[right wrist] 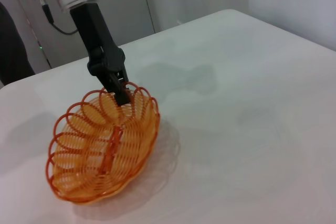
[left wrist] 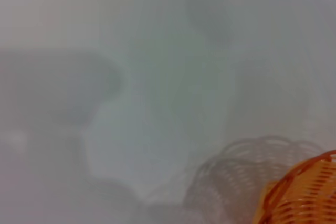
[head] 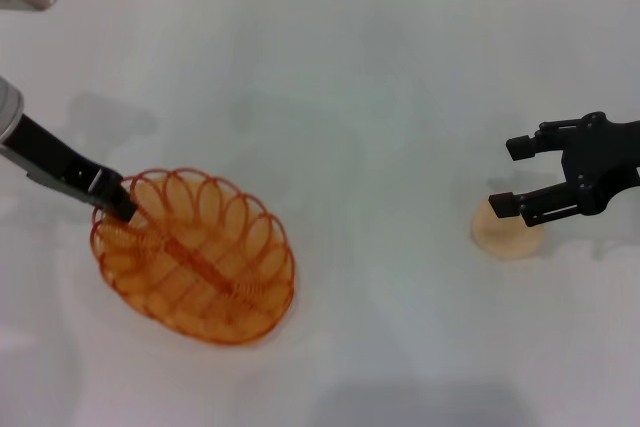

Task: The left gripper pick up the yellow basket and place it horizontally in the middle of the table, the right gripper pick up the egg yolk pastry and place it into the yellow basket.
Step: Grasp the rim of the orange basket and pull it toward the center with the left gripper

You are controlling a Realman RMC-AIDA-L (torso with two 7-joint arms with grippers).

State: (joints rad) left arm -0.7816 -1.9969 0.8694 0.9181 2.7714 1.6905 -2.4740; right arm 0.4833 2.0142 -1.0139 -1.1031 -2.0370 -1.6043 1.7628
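The table (head: 380,77) carries just two loose things: one yellow basket (head: 195,257) and one egg yolk pastry (head: 508,235). Taking the basket as landmark, the pastry lies well apart from it toward the robot's right, untouched on the white surface. The basket sits skewed off to the left rather than across the middle, and in the right wrist view it looks tipped, one long side raised — so the first step is judged only begun. The left gripper (head: 122,207) is at the basket's far rim, its fingers clamped on the looped wire there. The right gripper (head: 518,177) hangs just above the pastry, far from the basket, with its fingers spread apart and nothing between them. Left to do: carry the basket to the middle, set it level, then lift the pastry in — two grippers, two jobs.
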